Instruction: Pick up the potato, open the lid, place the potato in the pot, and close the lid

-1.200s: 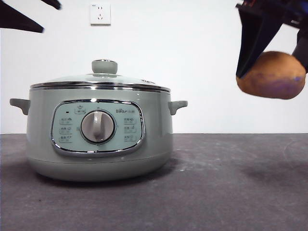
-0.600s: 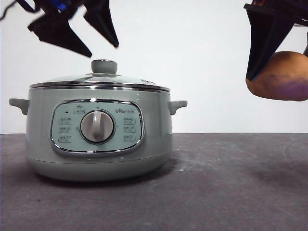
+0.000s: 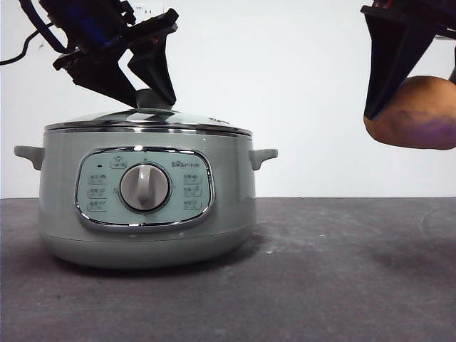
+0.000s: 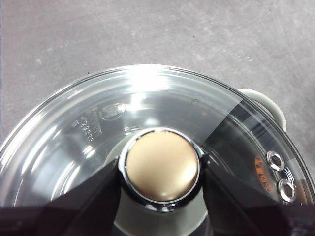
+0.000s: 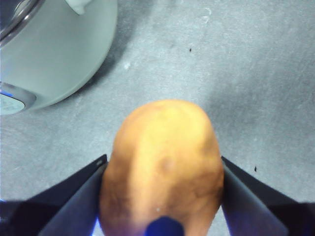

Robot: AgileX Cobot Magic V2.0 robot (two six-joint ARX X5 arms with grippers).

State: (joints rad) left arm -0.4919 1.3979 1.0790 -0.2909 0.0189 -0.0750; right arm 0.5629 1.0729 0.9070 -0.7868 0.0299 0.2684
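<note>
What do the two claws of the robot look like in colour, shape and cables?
The left claw has two black, wedge-shaped jaws that taper to points, under a dark head with blue-lit parts and a black cable looping off to the side. The right claw has the same flat black tapering jaws; a small dark blue rounded part shows between them.

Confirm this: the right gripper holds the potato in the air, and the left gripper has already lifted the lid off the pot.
Not lifted. The front view shows the lid seated on the pot, the left gripper straddling its knob. The right gripper does hold the potato aloft.

The brand name "Bear" is legible among tiny blurred marks on the pot's [image 3: 146, 206] control panel [image 3: 144, 189].
</note>
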